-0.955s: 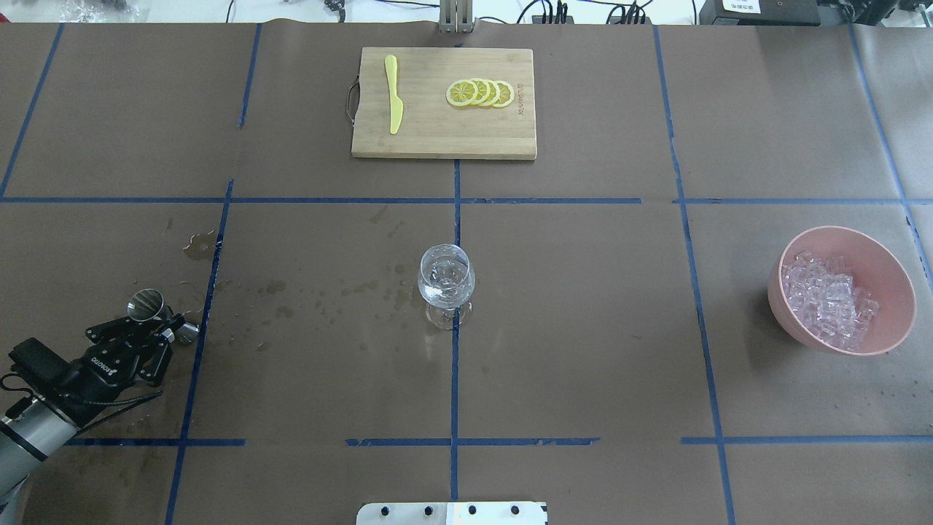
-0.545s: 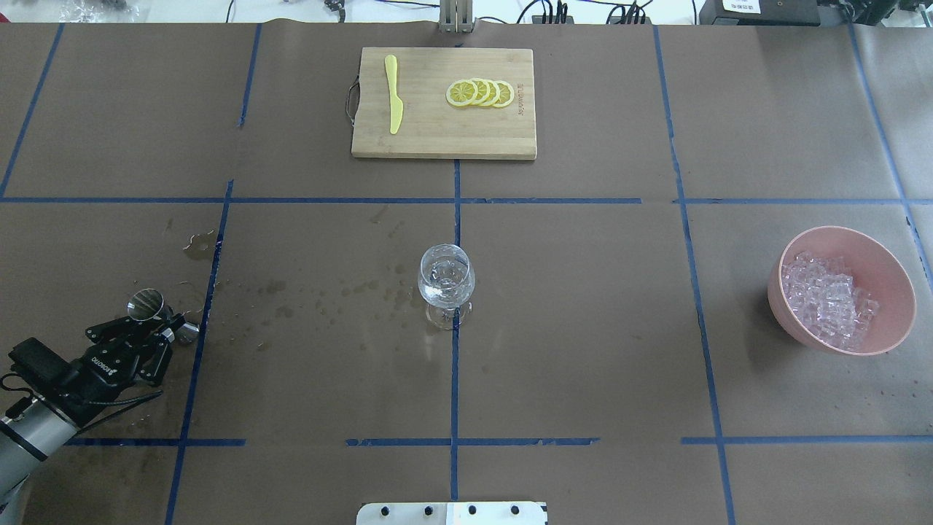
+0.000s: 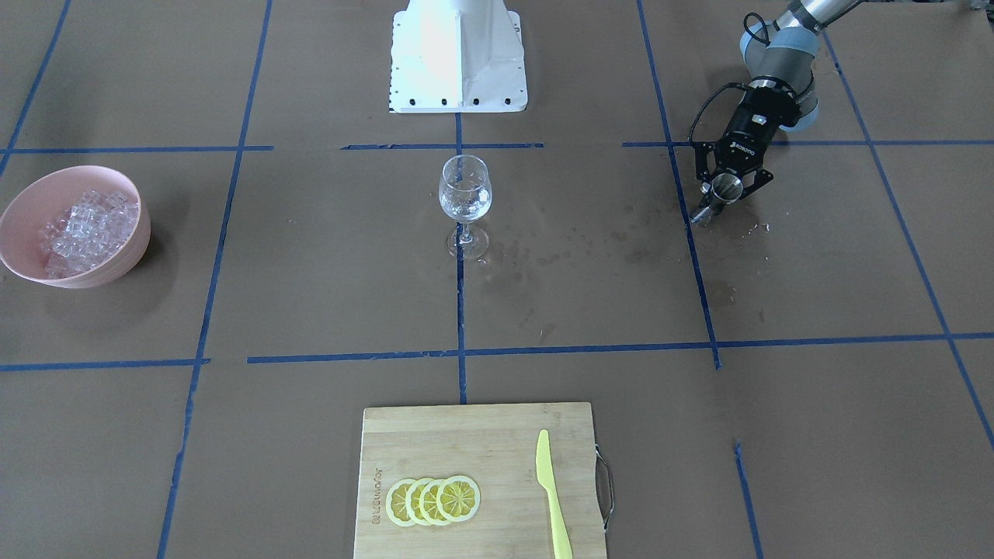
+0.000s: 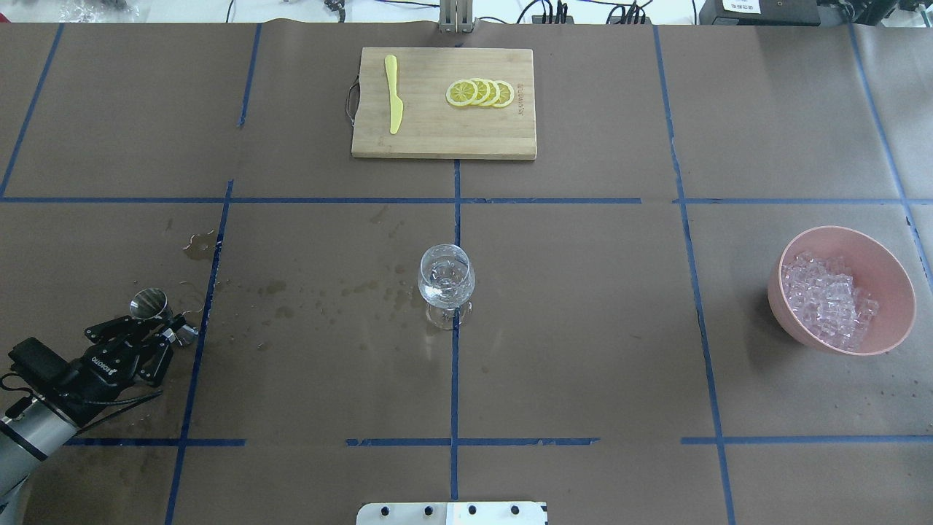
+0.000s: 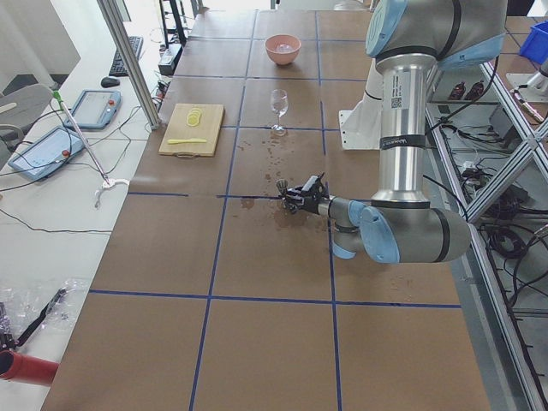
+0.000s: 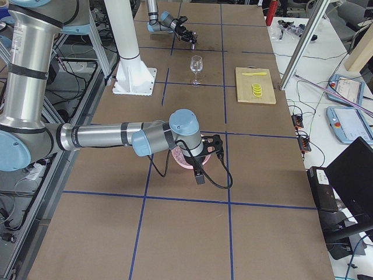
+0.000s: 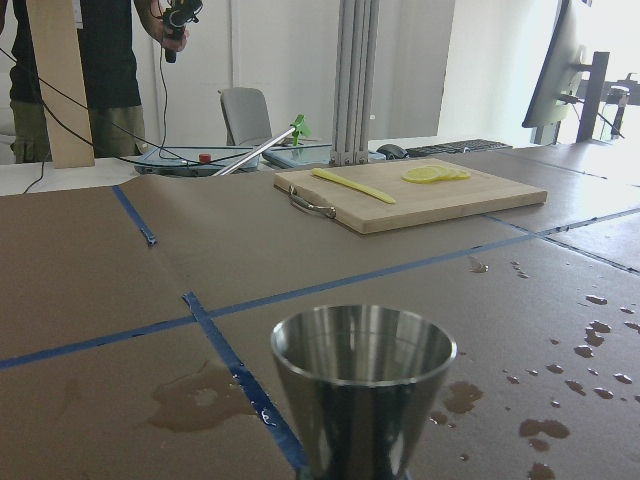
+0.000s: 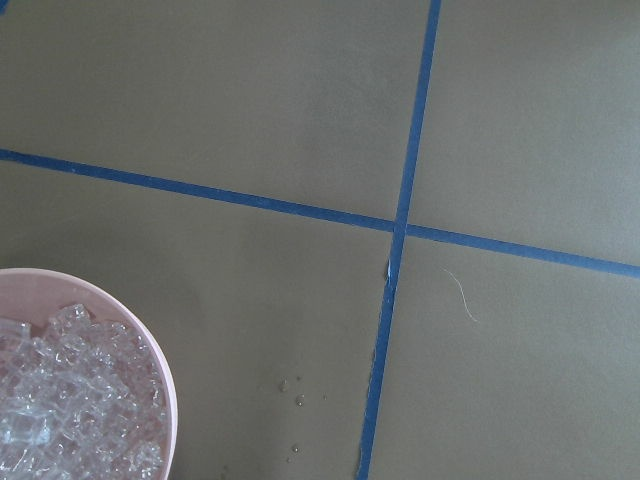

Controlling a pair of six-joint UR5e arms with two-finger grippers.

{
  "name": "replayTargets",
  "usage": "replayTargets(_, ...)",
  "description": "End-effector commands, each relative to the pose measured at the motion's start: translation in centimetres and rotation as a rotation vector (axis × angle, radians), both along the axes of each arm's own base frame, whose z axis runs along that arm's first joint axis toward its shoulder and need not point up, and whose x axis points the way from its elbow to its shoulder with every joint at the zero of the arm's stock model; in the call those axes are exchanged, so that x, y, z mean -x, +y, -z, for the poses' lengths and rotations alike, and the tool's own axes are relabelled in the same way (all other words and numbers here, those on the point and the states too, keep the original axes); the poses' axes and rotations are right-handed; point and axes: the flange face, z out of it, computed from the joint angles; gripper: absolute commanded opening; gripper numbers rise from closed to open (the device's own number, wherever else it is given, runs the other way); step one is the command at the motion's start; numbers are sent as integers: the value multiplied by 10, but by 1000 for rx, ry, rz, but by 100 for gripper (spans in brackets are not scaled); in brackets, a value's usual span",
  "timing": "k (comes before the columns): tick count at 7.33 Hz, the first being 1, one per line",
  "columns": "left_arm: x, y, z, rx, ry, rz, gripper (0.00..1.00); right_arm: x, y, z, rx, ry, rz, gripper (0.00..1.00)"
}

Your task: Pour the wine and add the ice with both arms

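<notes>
My left gripper [image 4: 169, 329] is low over the table's left side. Its fingers stand on either side of the waist of an upright steel jigger [image 4: 148, 303], a little apart from it. The jigger fills the bottom of the left wrist view [image 7: 360, 380]. A clear stemmed glass [image 4: 446, 281] with some liquid stands at the table's centre. Ice [image 4: 827, 299] fills a pink bowl [image 4: 896, 321] at the right. My right gripper [image 6: 207, 153] hangs over the bowl's near side and shows only in the exterior right view; it is open.
A wooden cutting board [image 4: 443, 138] with a yellow knife [image 4: 393, 95] and lemon slices [image 4: 481, 92] lies at the far middle. Wet spots [image 4: 328, 292] lie between jigger and glass. The white pedestal [image 3: 458, 54] stands at the robot's edge.
My left gripper has opened slightly. The jigger's cup has shifted a touch to the right. Glass and bowl have not moved.
</notes>
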Motion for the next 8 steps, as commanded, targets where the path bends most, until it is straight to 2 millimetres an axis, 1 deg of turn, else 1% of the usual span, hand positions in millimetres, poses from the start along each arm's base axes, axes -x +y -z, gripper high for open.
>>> replayTargets(1, 0, 0, 2, 0, 6, 0, 31, 0, -1, 0, -1, 0, 0, 100)
replayTargets(2, 0, 0, 2, 0, 7, 0, 24, -1, -1, 1, -3, 0, -2, 100)
replayTargets(8, 1, -1, 1, 3, 9, 18, 25, 0, -3, 4, -9, -1, -3, 100)
